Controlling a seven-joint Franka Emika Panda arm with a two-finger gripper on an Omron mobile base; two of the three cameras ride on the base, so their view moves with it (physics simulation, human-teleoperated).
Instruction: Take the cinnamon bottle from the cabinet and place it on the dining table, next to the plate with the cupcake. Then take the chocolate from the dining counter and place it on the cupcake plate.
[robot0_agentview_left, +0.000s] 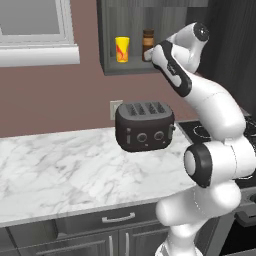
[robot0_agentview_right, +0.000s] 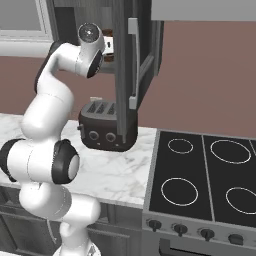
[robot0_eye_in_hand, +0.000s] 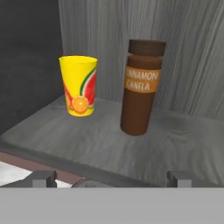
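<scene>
Nearest the hand camera, the two finger tips (robot0_eye_in_hand: 43, 178) of the gripper (robot0_eye_in_hand: 112, 179) stand wide apart at the bottom corners, holding nothing, just short of the front lip of the cabinet shelf (robot0_eye_in_hand: 105, 148). Bare shelf floor lies between that lip and the two things standing on it. Beyond it, the cinnamon bottle (robot0_eye_in_hand: 141, 87) stands upright, its long axis vertical, cap on top, its orange label facing the hand. A yellow fruit-print cup (robot0_eye_in_hand: 79, 85) stands to its left, a clear gap between them. Behind both rises the grey back wall (robot0_eye_in_hand: 192, 52); a dark side wall closes the left. Below the cabinet, a dark toaster (robot0_agentview_left: 145, 126) sits on the marble counter (robot0_agentview_left: 60, 170).
</scene>
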